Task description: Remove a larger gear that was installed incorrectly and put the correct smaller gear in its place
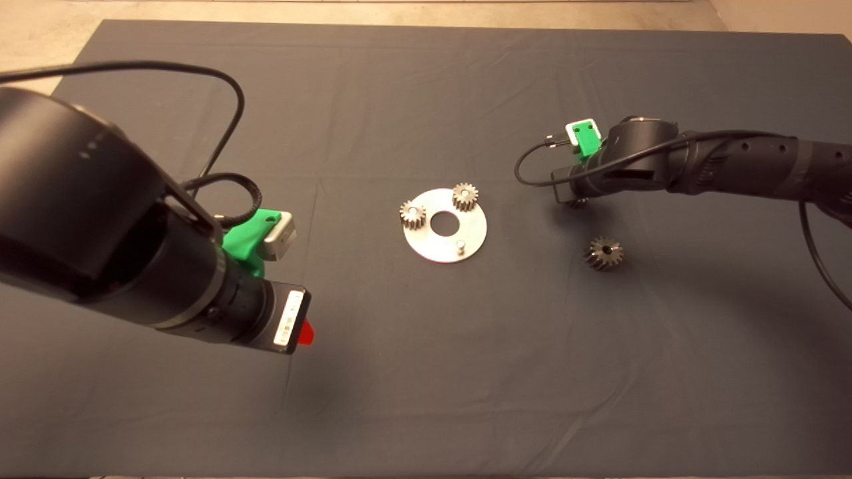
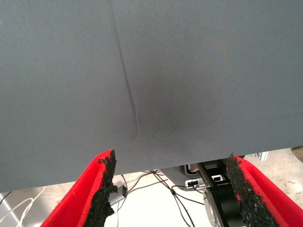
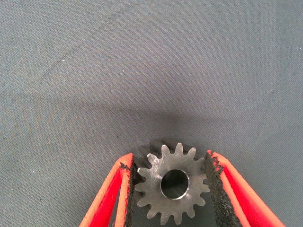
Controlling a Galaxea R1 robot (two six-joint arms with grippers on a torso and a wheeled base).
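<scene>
The smaller gear [image 3: 171, 187], grey steel with straight teeth and a round bore, sits between the fingers of my right gripper [image 3: 168, 161], whose black pads [image 3: 212, 184] touch its teeth on both sides, low over the mat. In the head view that gripper is right of the round metal plate [image 1: 426, 243], and only an edge of the smaller gear [image 1: 576, 203] shows under the wrist. The larger gear [image 1: 604, 253], dark with slanted teeth, lies flat on the mat just nearer the front. My left gripper [image 2: 173, 189] hangs open over bare mat at the front left.
The plate carries two small gears [image 1: 413, 214] [image 1: 465, 196] on pins, one bare pin [image 1: 460, 245] and a centre hole. A cable loop hangs off the right wrist [image 1: 532, 166]. The left wrist view shows the mat's edge with floor and cables beyond.
</scene>
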